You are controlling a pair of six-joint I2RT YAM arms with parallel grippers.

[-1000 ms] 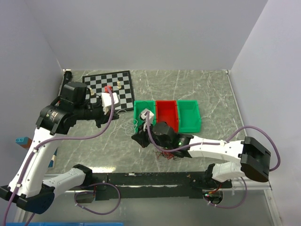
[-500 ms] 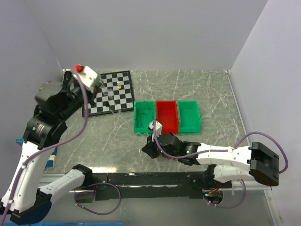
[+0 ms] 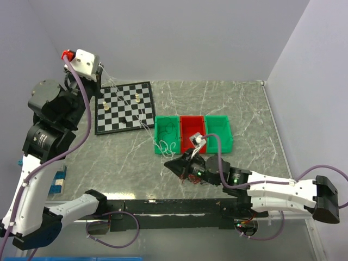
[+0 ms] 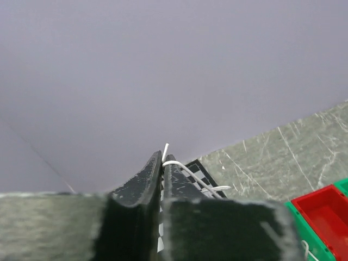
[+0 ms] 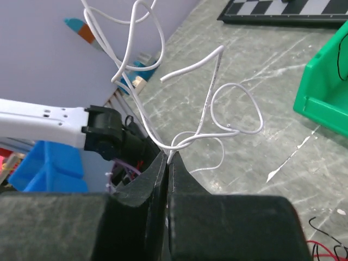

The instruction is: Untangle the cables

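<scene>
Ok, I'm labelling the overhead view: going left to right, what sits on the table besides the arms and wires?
Chessboard → left green bin → red bin → right green bin.

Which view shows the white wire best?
Right wrist: white wire loops close and sharp, pinched in right gripper. Top external shows a faint strand over the chessboard; left wrist, a short end in left gripper.

The top external camera looks down from above and behind both arms. Each wrist camera peers closely along its own jaws: beyond the left gripper, wall and chessboard; beyond the right gripper, the same chessboard, also seen overhead.
</scene>
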